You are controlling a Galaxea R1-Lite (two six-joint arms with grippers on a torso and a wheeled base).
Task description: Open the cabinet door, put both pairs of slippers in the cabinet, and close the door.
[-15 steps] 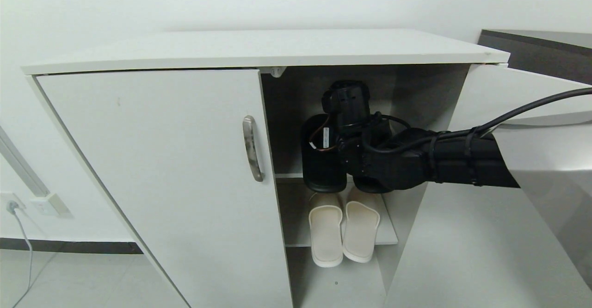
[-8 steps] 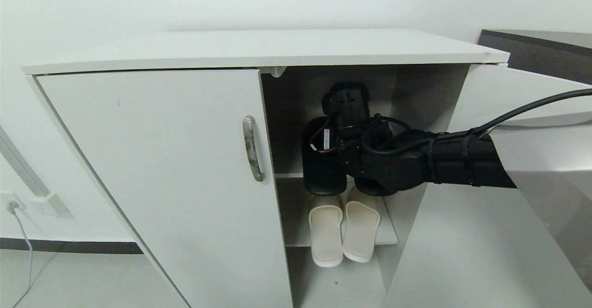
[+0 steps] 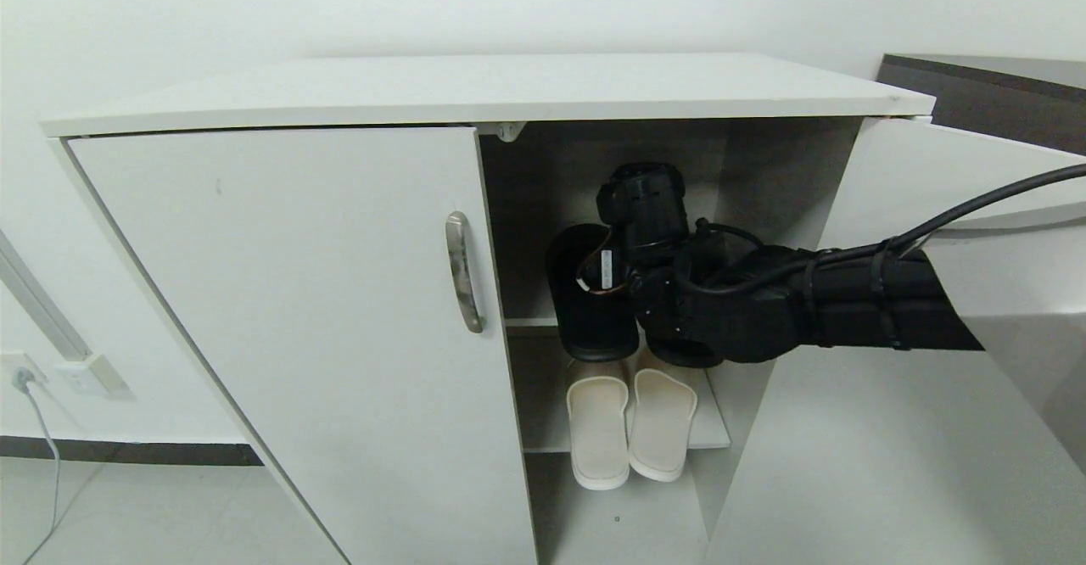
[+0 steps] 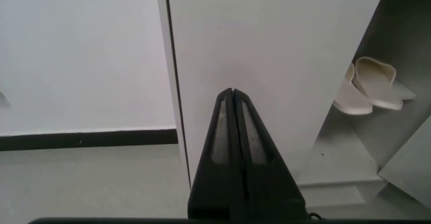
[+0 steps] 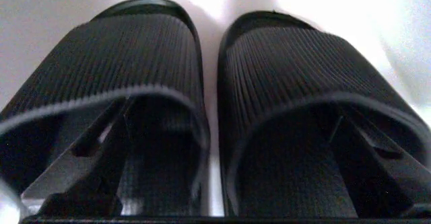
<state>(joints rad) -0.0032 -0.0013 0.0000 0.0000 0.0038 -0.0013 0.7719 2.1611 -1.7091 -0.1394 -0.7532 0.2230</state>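
The right arm is sinking a little and drawing back toward the open side of the cabinet (image 3: 492, 86), and the black slippers (image 3: 590, 310) have come down with it, their heels now hanging lower past the front edge of the upper shelf (image 3: 528, 323). The right gripper (image 5: 222, 157) has opened and let go of that pair, one of its fingers (image 5: 101, 150) running under each strap with the slippers' inner sides between them; the tips are hidden beneath the straps. The black pair is sitting tilted in the upper compartment, toes pointing in toward the back.

On the lower shelf (image 3: 717, 438) the white slippers (image 3: 628, 429) are lying side by side and touching, heels overhanging the front edge.

The right door (image 3: 933, 175) is standing swung wide open, while the left door (image 3: 280, 327) is sitting closed, its metal handle (image 3: 462, 272) upright near the inner edge. The left gripper (image 4: 232, 96) is hanging in front of that closed door with its fingers pressed together on nothing.
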